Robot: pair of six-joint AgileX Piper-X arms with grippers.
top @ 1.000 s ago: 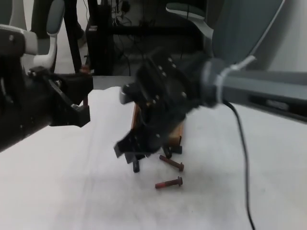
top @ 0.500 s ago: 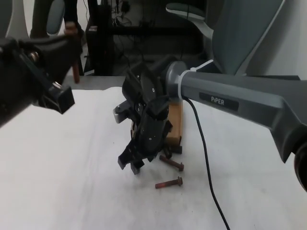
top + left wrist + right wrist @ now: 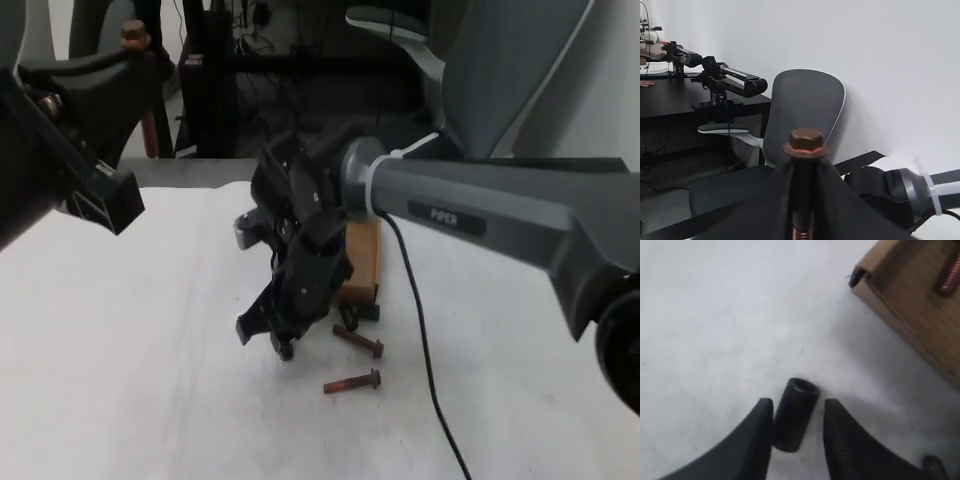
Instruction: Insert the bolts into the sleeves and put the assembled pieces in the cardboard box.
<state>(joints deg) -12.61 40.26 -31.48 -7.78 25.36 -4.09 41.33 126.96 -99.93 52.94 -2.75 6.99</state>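
My left gripper (image 3: 802,172) is shut on a copper-coloured bolt (image 3: 805,150), which stands head up between the fingers. In the high view this bolt (image 3: 133,35) is held high above the bench's far left. My right gripper (image 3: 799,404) is down at the white bench top, open, with a finger on each side of a black sleeve (image 3: 794,415) lying there. In the high view that gripper (image 3: 268,338) is just left of the cardboard box (image 3: 362,255). Two more bolts (image 3: 358,341) (image 3: 352,382) lie loose in front of the box.
The cardboard box corner (image 3: 890,290) is close by the right gripper, and a bolt (image 3: 950,272) lies inside it. Another dark sleeve (image 3: 362,312) rests against the box front. Office chairs and a dark desk stand behind the bench.
The left arm has lifted its bolt up and away from the bench. The right gripper has come down and settled around the black sleeve.
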